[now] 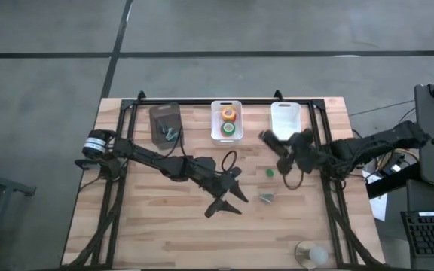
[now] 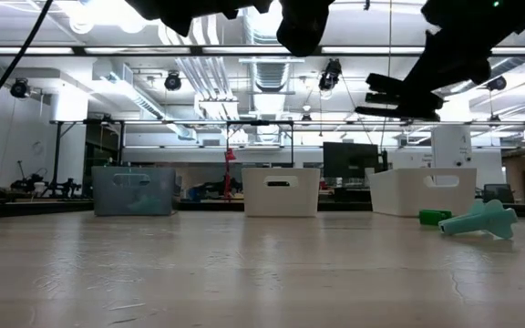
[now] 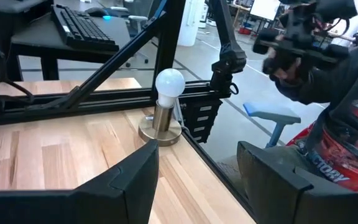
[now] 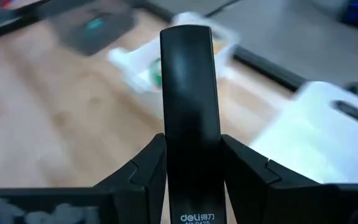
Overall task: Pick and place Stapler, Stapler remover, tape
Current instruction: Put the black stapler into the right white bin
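A pale wooden table point(image 1: 164, 218) of butcher-block planks fills the scene, bare across its near half. On that half the left gripper point(image 1: 228, 197) hangs with its fingers spread wide and nothing between them; past them its wrist camera sees a small lamp with a round white bulb point(image 3: 168, 83) at the table's corner. Mid-table on the right lie a teal staple remover point(image 1: 267, 197) and a small green piece point(image 1: 269, 173). Above them the right gripper point(image 1: 277, 150) pinches the black stapler point(image 4: 190, 106) between its fingers, lifted clear of the wood beside the white bin point(image 1: 286, 120). Along the far edge stand three bins — a grey one point(image 1: 164, 123), a middle white one point(image 1: 226, 120) holding orange and green tape point(image 1: 227, 121) rolls, and that empty-looking white one. Beyond is an open workshop with ceiling ducts, monitors and metal frames — its far details are hard to make out, and the right wrist view's background is blurred.
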Tool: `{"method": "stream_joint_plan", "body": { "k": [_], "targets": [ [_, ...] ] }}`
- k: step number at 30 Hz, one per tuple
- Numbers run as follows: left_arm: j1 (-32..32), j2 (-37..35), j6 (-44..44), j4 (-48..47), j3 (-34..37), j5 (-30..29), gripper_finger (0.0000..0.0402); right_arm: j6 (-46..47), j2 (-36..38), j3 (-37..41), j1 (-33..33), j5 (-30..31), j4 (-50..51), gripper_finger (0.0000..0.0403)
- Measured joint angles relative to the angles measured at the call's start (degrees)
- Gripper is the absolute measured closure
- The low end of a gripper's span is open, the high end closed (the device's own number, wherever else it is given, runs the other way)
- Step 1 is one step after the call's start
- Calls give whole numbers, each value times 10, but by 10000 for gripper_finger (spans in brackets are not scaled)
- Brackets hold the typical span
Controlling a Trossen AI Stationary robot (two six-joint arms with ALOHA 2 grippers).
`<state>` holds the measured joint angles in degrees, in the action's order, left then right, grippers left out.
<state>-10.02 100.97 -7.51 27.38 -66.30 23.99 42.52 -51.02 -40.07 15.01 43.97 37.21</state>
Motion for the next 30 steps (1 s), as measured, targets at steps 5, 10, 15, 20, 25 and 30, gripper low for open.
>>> {"method": "stream_joint_plan", "body": {
  "k": [5, 10, 15, 20, 25, 30],
  "targets": [
    [0, 0, 0, 0, 0, 0, 183, 7, 17, 0, -94, 12, 45, 274],
    [0, 0, 2, 0, 0, 0, 183, 0, 5, 3, -190, 9, 78, 274],
    [0, 0, 3, -1, 0, 0, 183, -33, -13, 11, -268, -11, 70, 273],
    [0, 0, 3, -1, 0, 0, 183, -71, -43, 20, -328, -33, 57, 273],
    [0, 0, 3, -1, 0, 0, 183, -99, -80, 30, -364, -50, 29, 273],
    [0, 0, 3, -2, 0, 0, 183, -123, -122, 30, -388, -51, 11, 273]
  ]
}}
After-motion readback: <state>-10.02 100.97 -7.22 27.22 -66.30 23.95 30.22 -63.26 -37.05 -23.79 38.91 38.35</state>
